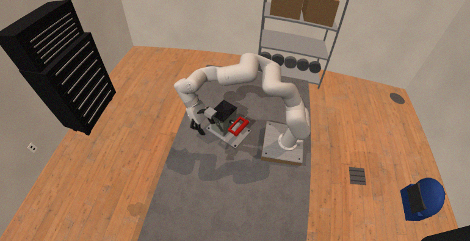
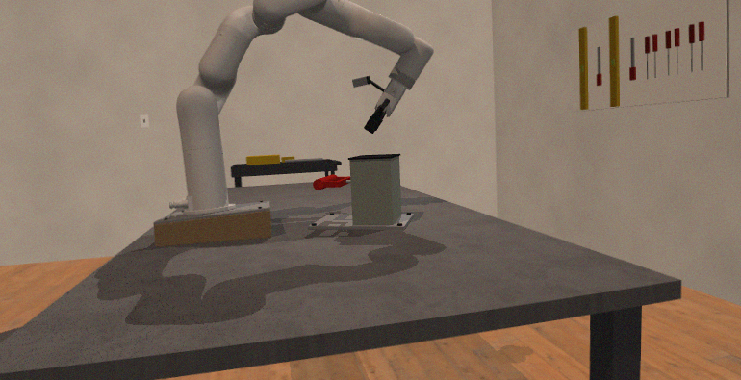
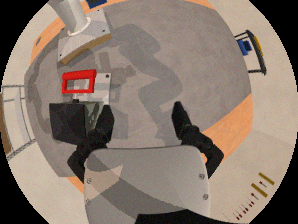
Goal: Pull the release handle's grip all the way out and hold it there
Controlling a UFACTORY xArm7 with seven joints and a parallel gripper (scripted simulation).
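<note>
The release handle's grip [image 1: 240, 127] [image 2: 331, 183] [image 3: 80, 83] is a red rectangular loop. It sticks out from the side of a grey-green housing [image 1: 224, 111] [image 2: 374, 190] [image 3: 72, 123] with a black top, toward the arm's base. The housing stands on a light base plate [image 1: 240, 139] [image 2: 332, 222]. My gripper [image 1: 196, 128] [image 2: 372, 124] [image 3: 142, 110] is open and empty. It hangs in the air well above the housing, on the side away from the grip, tilted down. It touches nothing.
The arm's base sits on a wooden block [image 1: 282, 155] [image 2: 213, 228] on the grey table [image 2: 467, 284]. Off the table are a metal shelf with boxes [image 1: 296, 25], a black drawer cabinet [image 1: 59, 64] and a low bench [image 2: 285, 165].
</note>
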